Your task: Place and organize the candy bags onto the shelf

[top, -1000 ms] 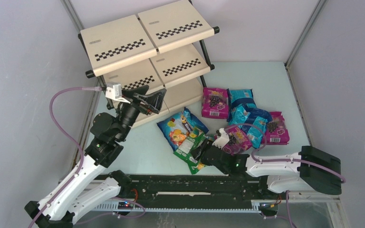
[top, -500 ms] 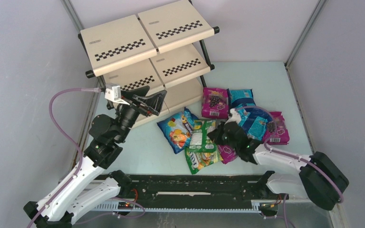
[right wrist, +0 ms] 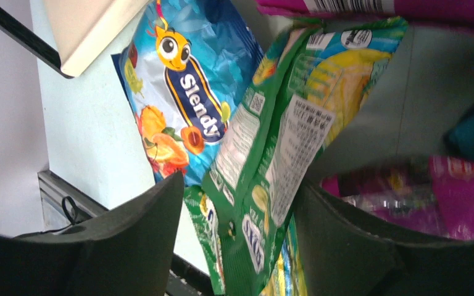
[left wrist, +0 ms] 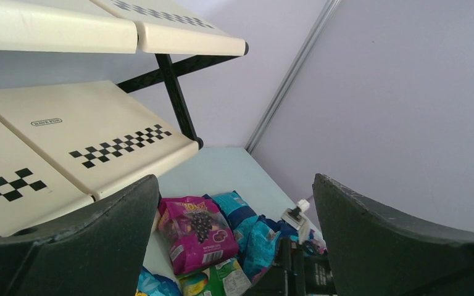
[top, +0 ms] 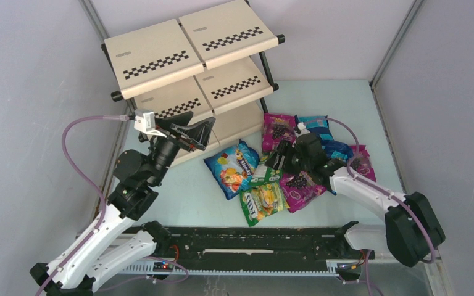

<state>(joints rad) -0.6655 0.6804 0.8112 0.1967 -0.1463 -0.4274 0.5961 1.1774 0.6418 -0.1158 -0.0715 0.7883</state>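
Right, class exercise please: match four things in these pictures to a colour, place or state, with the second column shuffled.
Column one:
1 left gripper
2 blue fruit bag
3 green bag showing its back label
4 shelf

Column two:
A beige with checkered strips
B between the fingers of the right gripper
C open, holding nothing
D flat on the table, near the lowest tier

Pairs: 1-C, 2-D, 3-B, 4-A

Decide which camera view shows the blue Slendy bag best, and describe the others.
Right wrist: the blue Slendy bag is large, lettering and fruit art legible, though a green bag overlaps its edge. Top external shows it small. Left wrist shows only a blue sliver.
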